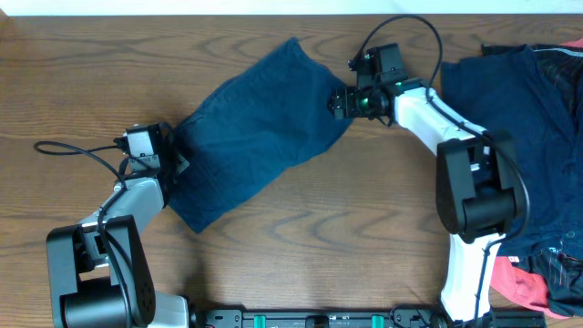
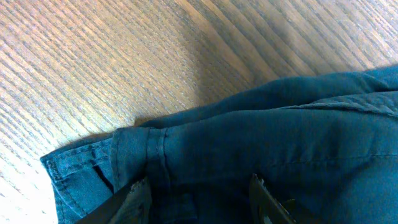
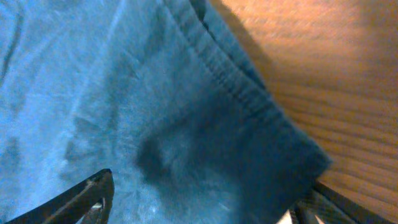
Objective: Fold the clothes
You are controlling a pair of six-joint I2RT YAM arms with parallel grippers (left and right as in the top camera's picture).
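A pair of navy shorts lies flattened in a diagonal band across the middle of the table. My left gripper is at its lower-left end. In the left wrist view its fingers are spread, with the hemmed cloth between them. My right gripper is at the shorts' upper-right edge. In the right wrist view its fingers are wide apart over the cloth's seamed corner. Neither gripper is closed on the cloth.
A pile of clothes sits at the right edge: a large navy garment, a dark striped piece and a coral-red piece. The right arm's base stands beside the pile. The table is wood.
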